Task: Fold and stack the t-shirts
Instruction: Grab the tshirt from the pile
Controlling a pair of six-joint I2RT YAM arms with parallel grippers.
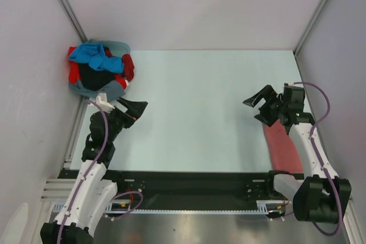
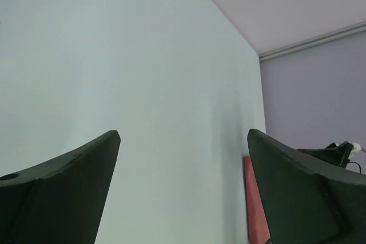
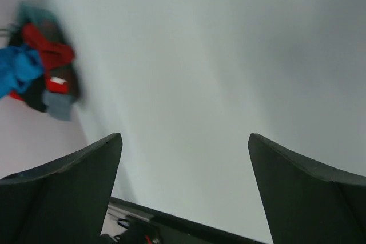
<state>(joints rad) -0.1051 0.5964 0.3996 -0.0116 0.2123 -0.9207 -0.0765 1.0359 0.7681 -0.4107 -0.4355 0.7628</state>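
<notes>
A heap of t-shirts [image 1: 100, 72], bright blue, bright red, black and grey-blue, lies in the far left corner of the table; it also shows blurred in the right wrist view [image 3: 40, 72]. A folded dull pinkish-red t-shirt [image 1: 282, 147] lies flat at the right edge, partly under the right arm; a strip of it shows in the left wrist view [image 2: 254, 204]. My left gripper [image 1: 137, 110] is open and empty, just in front of the heap. My right gripper [image 1: 260, 104] is open and empty, above the far end of the pinkish-red shirt.
The pale table top [image 1: 194, 107] is walled by white panels on three sides. A black strip [image 1: 189, 184] and the arm bases run along the near edge.
</notes>
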